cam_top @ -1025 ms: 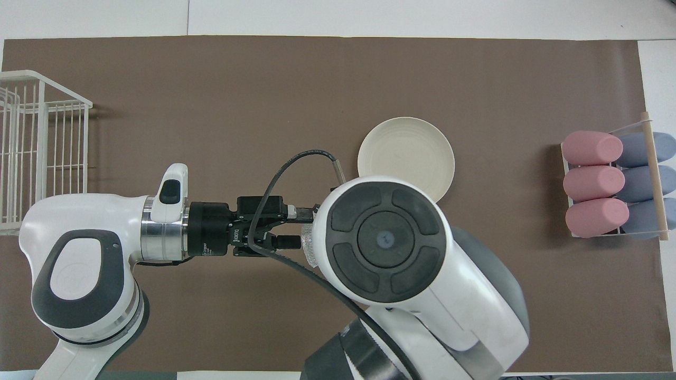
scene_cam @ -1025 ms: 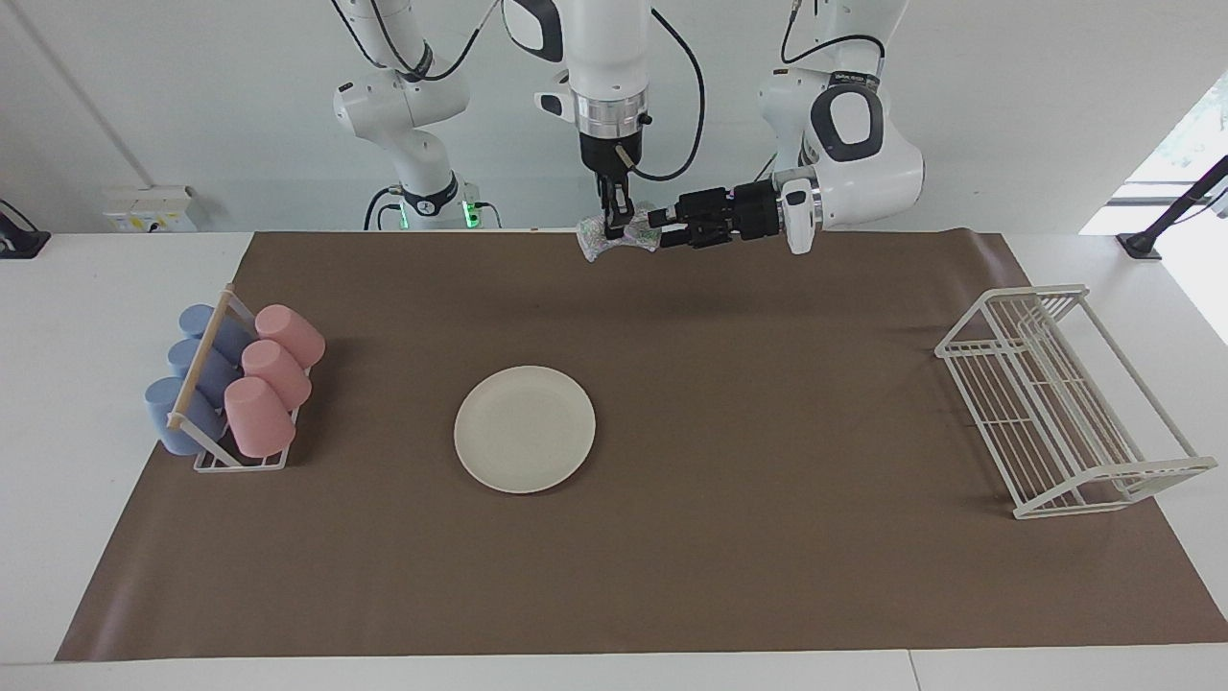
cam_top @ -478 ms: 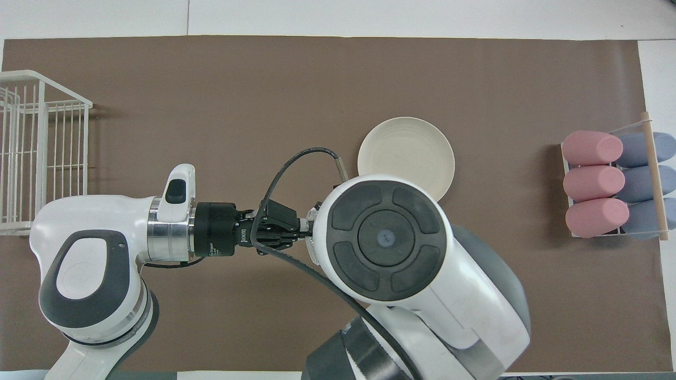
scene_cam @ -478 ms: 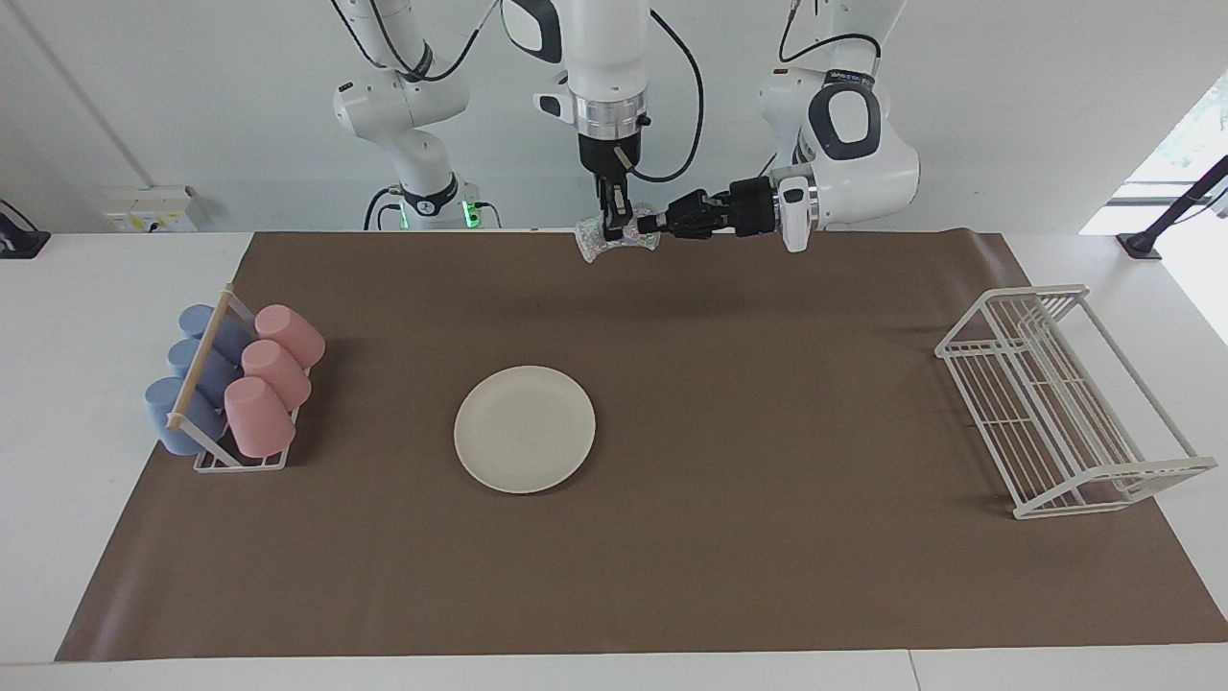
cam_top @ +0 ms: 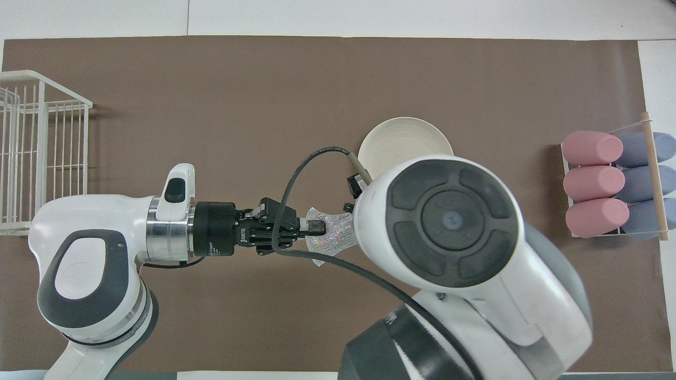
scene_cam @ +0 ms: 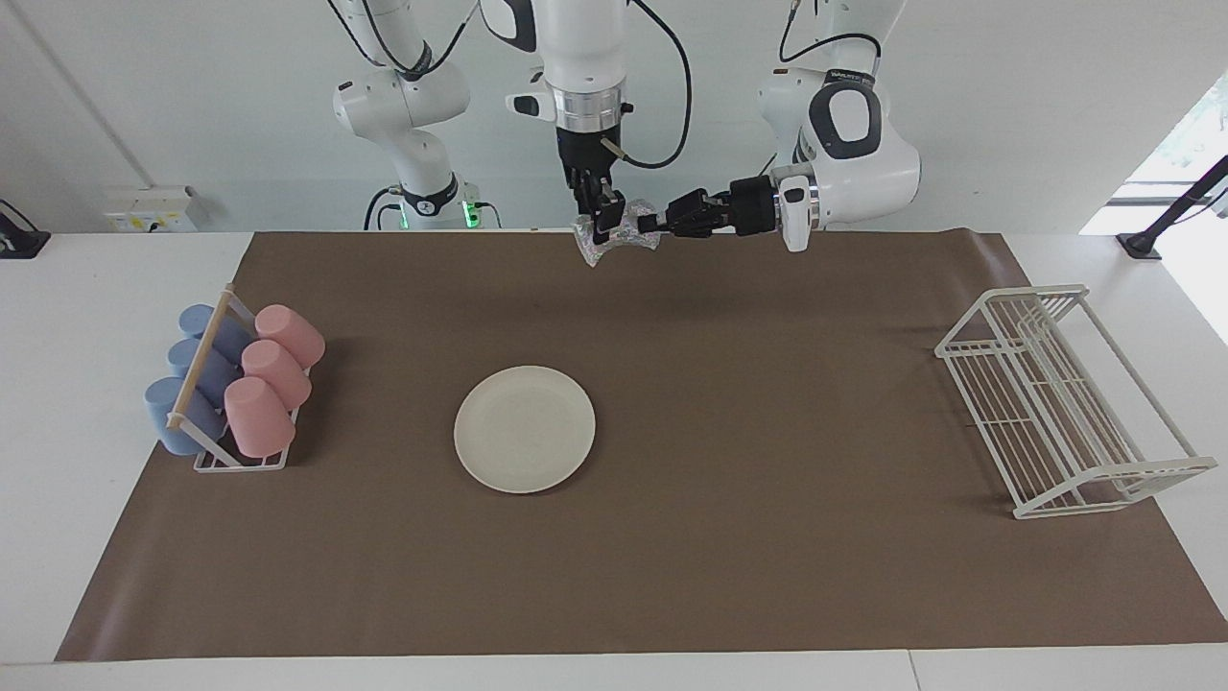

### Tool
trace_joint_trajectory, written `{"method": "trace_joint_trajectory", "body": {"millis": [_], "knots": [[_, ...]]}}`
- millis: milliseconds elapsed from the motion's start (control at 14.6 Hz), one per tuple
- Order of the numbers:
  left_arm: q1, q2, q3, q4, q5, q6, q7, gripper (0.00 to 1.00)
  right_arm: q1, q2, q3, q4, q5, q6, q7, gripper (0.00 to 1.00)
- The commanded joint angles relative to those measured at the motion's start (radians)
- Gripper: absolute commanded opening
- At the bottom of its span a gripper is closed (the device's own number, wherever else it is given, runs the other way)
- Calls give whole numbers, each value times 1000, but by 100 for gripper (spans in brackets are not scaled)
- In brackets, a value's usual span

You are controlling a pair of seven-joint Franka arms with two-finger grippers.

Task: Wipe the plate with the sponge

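The silvery, wrinkly sponge point(scene_cam: 619, 233) is held in the air over the mat's edge nearest the robots, by my left gripper alone. My left gripper point(scene_cam: 651, 224) reaches in level and is shut on one end of it. My right gripper point(scene_cam: 597, 225) points straight down and is opening, letting go of the other end. In the overhead view the sponge point(cam_top: 332, 238) shows at the left gripper point(cam_top: 318, 227), while the right arm's wrist hides the right gripper. The cream-white plate point(scene_cam: 525, 429) lies flat on the mat, farther from the robots, partly covered in the overhead view point(cam_top: 404, 140).
A small rack of pink and blue cups point(scene_cam: 230, 389) lies at the right arm's end of the brown mat point(scene_cam: 767, 576). A white wire rack point(scene_cam: 1055, 403) stands at the left arm's end. Both also show in the overhead view: cups point(cam_top: 612, 184), wire rack point(cam_top: 37, 153).
The left gripper closed on the sponge beside the right gripper. The right gripper then shifted toward its own end of the table, opening and letting go of the sponge.
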Motion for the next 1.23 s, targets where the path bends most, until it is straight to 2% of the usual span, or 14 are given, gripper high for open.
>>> {"method": "trace_joint_trajectory", "body": {"millis": [0,137,342,478,752,888,1161], "knots": [[-7,-6,18,7,1,5,-41,0,-117,-63,2,-43,-6,-65,-300,100],[14,-7,19,23,45,5,-82,0,-202,-79,2,-40,-3,-79,-469,100],[86,-1,19,89,223,-6,-206,0,-303,-83,-4,-34,-3,-84,-696,100],[120,8,19,135,361,-9,-286,0,-381,-86,-9,-34,-3,-85,-890,100],[122,39,19,190,691,22,-404,0,-536,-86,-12,-41,-3,-94,-1279,100],[134,56,22,210,774,19,-429,0,-566,-85,-12,-42,-3,-102,-1377,100],[152,74,22,251,1059,-21,-487,0,-584,-79,-34,-26,-4,-133,-1593,100]]}}
